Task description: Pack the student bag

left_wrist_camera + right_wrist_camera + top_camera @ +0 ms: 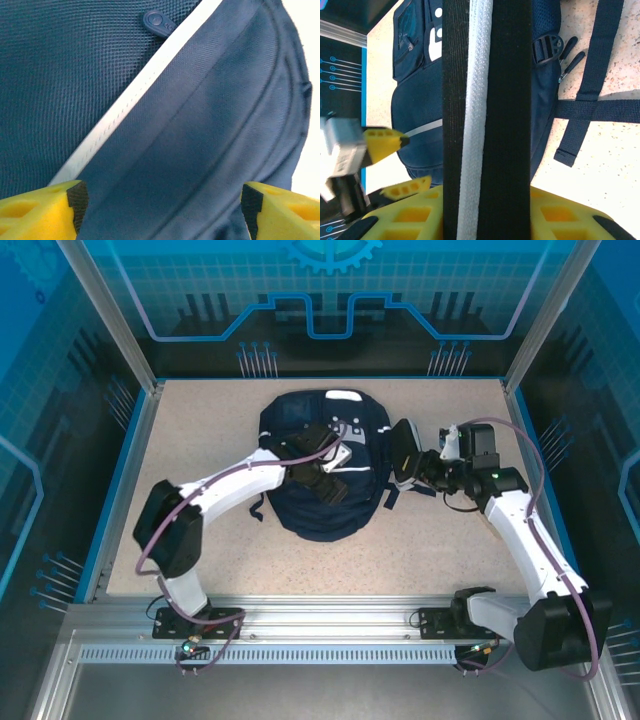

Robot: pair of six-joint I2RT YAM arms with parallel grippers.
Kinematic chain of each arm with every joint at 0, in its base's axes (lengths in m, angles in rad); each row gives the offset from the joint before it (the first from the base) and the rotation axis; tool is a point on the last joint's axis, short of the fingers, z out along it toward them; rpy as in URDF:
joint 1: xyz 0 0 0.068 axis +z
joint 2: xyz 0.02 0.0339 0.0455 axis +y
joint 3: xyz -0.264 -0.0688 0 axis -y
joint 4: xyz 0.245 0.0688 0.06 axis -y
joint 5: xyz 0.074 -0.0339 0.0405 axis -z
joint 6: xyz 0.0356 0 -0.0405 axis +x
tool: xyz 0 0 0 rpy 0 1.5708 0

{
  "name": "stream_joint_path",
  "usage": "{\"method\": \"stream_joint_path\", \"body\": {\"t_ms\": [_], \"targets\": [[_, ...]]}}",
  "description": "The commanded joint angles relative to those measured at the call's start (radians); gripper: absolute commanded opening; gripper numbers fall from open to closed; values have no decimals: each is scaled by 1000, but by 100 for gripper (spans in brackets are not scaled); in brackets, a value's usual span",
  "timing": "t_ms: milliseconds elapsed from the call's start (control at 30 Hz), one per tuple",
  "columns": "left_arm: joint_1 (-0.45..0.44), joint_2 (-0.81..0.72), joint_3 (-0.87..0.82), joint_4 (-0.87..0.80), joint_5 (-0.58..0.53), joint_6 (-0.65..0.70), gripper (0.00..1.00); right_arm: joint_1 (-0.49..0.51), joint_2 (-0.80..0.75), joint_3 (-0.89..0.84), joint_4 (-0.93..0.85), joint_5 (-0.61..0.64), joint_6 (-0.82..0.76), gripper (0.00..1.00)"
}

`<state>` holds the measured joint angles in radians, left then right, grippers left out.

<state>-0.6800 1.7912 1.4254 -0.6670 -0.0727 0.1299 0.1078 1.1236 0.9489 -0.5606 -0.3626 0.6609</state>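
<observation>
Your student bag looks soft and floppy on the table, left gripper wide open and empty over its front, right gripper pinching a black-and-white case-like item, so I'd grab webbing, not slack fabric.

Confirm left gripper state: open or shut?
Open. Left gripper fingertips sit at opposite bottom corners of the left wrist view; student bag fabric lies flat across the gap, unpinched.

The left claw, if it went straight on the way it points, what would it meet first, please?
The student bag: its navy fabric beside the white stripe, seemingly very close, though depth is unclear.
</observation>
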Motion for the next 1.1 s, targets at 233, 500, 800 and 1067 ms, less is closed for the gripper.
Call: {"method": "stream_joint_path", "body": {"t_ms": [233,500,800,1067], "targets": [[-20,164,180,-195,-83,208,83,-24,-13,-23,7,-75,-14,34],[-39,157,224,-182,-152,214,54,-24,-10,-25,11,-79,-3,35],[-48,79,269,-160,-178,219,15,-25,-34,-20,-24,-79,-4,35],[-49,-17,271,-2,-280,130,0,-24,-70,-13,-144,-105,-23,36]]}}
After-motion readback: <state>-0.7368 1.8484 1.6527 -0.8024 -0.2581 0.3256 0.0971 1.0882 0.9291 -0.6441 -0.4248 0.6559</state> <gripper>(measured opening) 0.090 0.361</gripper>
